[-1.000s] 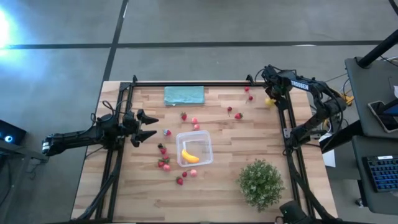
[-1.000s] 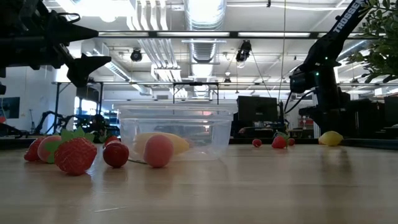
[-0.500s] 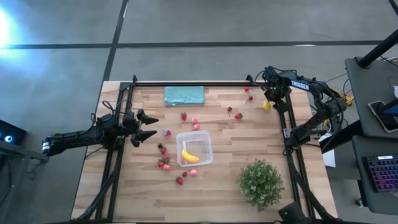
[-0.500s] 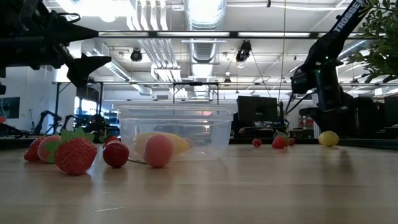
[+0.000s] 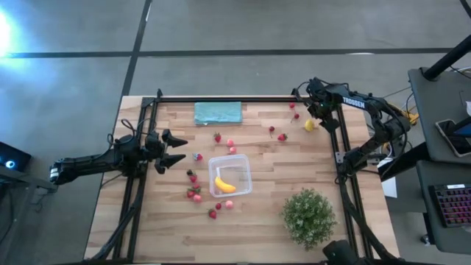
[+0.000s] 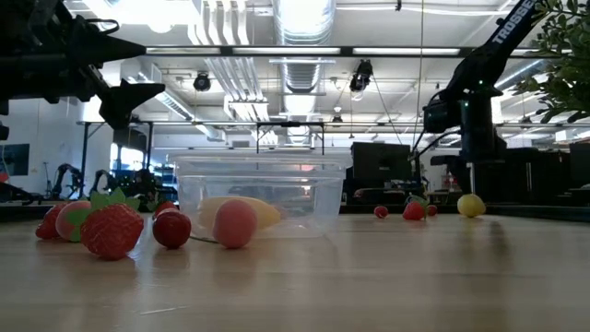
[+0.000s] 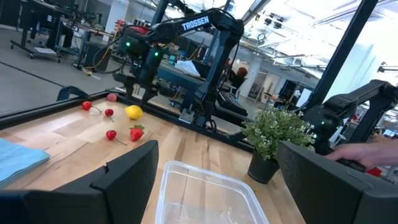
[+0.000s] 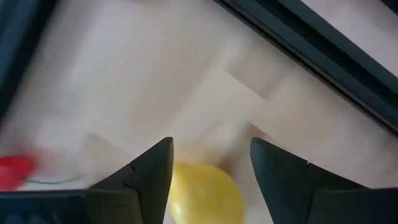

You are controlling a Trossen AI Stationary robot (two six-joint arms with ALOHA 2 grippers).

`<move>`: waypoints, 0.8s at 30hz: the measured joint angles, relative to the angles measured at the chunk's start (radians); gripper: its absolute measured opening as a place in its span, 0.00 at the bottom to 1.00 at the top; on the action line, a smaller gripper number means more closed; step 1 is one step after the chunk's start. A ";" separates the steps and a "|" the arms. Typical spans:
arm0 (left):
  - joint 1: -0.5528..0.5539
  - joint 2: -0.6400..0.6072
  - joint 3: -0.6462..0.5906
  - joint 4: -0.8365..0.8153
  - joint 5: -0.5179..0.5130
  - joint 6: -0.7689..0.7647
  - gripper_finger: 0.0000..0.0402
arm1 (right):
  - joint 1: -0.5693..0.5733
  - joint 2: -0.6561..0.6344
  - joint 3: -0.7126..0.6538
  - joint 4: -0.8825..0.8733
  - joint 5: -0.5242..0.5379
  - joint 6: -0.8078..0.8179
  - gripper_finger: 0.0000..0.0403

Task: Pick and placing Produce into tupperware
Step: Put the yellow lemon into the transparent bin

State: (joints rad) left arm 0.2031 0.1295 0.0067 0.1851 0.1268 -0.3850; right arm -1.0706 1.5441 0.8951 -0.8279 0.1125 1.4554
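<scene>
Step in hand: reach for lemon [image 5: 309, 124] at far right of table, just below my right gripper [image 8: 210, 163], fingers half open, nothing held. Next I think: lower, close, carry to tupperware [image 5: 230, 175] at centre. Left gripper [image 5: 172, 149] waits open beside tupperware

Pale wood-plank table [image 5: 280, 169] with a matt finish — clear, glossy plastic tupperware [image 6: 262, 194], smooth yellow lemon [image 8: 204, 193], soft teal cloth [image 5: 218, 112].

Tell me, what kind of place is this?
Probably a robotics lab or workshop: exposed ceiling ducts, more robot arms on rigs behind, and a wooden test table with toy fruit.
</scene>
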 joint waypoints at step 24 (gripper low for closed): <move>0.000 0.000 0.000 0.000 0.000 0.000 0.78 | 0.149 -0.038 0.001 0.102 -0.113 -0.165 0.51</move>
State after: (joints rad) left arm 0.2034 0.1292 0.0067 0.1852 0.1272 -0.3848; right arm -0.9214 1.5059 0.8963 -0.7261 0.0000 1.2905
